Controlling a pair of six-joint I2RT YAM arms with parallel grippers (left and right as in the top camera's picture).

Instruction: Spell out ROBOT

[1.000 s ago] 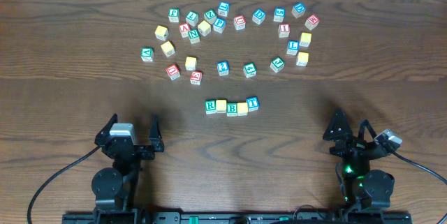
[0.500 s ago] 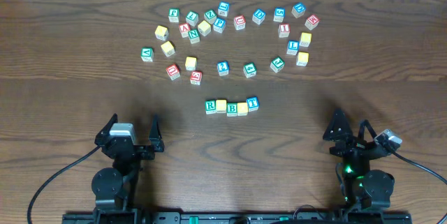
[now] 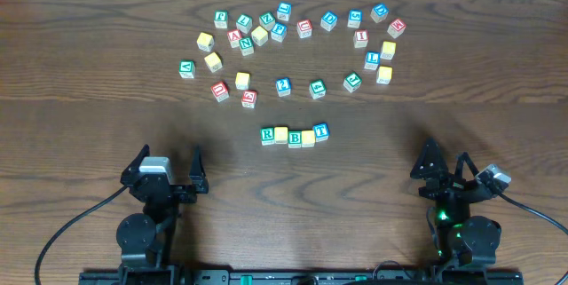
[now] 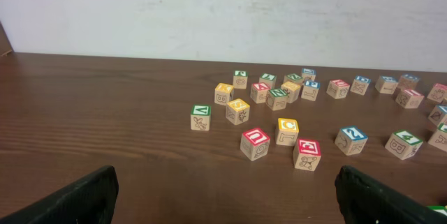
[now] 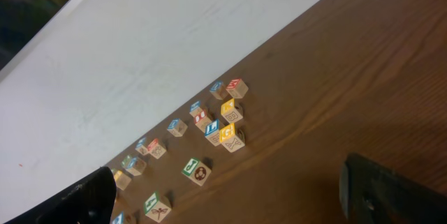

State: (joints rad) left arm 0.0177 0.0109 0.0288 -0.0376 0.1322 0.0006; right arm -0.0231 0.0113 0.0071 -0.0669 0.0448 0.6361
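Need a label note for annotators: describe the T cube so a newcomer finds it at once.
On the wooden table, skip the scattered cubes at the far side and find the short row of five alone nearer the arms. The T cube is that row's end on the robot's right. It alone there is blue-bordered; the R cube and B cube are green-bordered, beside two yellow-faced cubes.

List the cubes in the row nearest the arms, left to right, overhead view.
green-bordered R cube → first yellow-faced cube → green-bordered B cube → second yellow-faced cube → blue-bordered T cube
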